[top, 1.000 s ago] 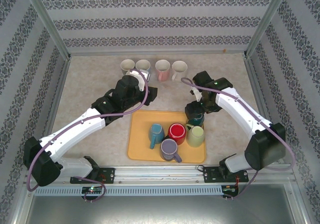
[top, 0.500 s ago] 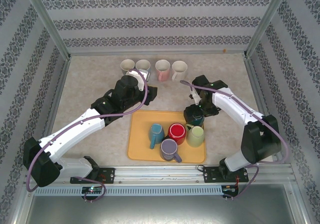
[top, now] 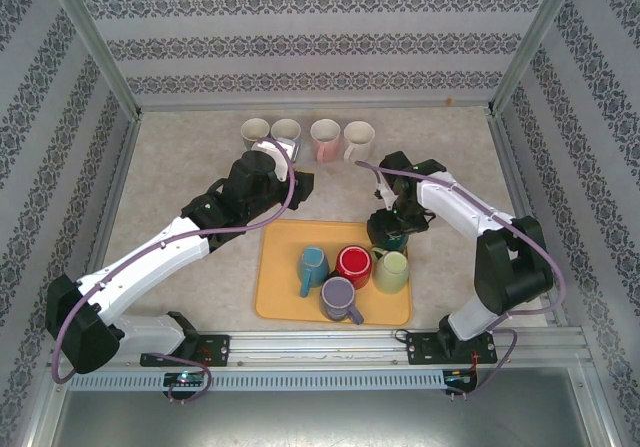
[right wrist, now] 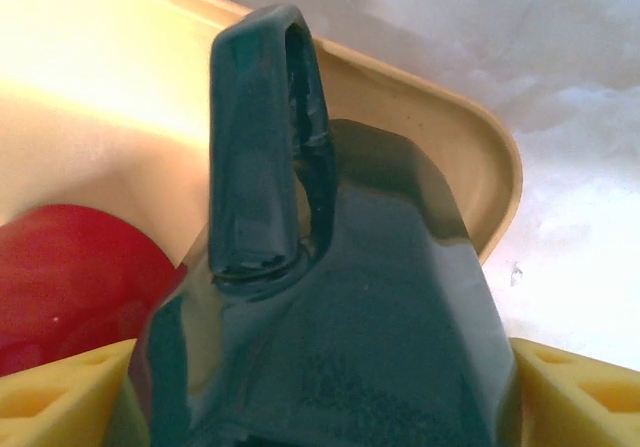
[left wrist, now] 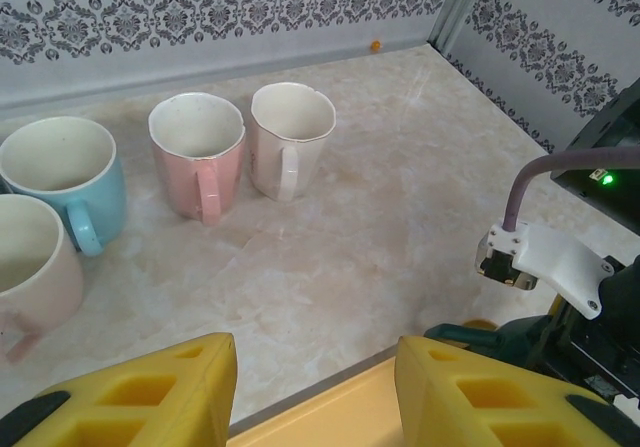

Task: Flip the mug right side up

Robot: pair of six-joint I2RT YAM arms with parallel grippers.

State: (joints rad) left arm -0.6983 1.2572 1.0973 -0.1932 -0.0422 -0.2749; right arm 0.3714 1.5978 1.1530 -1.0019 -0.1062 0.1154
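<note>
Though crowded nearest the arm bases with a purple mug (top: 338, 297), a blue mug (top: 313, 264), a red mug (top: 354, 263) and a pale green mug (top: 392, 271), has room on the yellow tray (top: 283, 302) for the dark green mug (right wrist: 380, 297) at its far right corner. Gripped there by the right end effector (top: 392, 219): yellow fingers (right wrist: 60, 392) spread just the mug's width, touching both flanks, handle pointing away from the wrist toward the tray rim. Farther left, above the tray's far edge, left end effector (left wrist: 312, 382) moderately open, holding nothing, touching nothing. Beyond, on the desk (left wrist: 400, 207), upright in a row: cream mug (left wrist: 290, 137), light blue mug (left wrist: 60, 177), pink mug, pale mug (left wrist: 30, 267).
</note>
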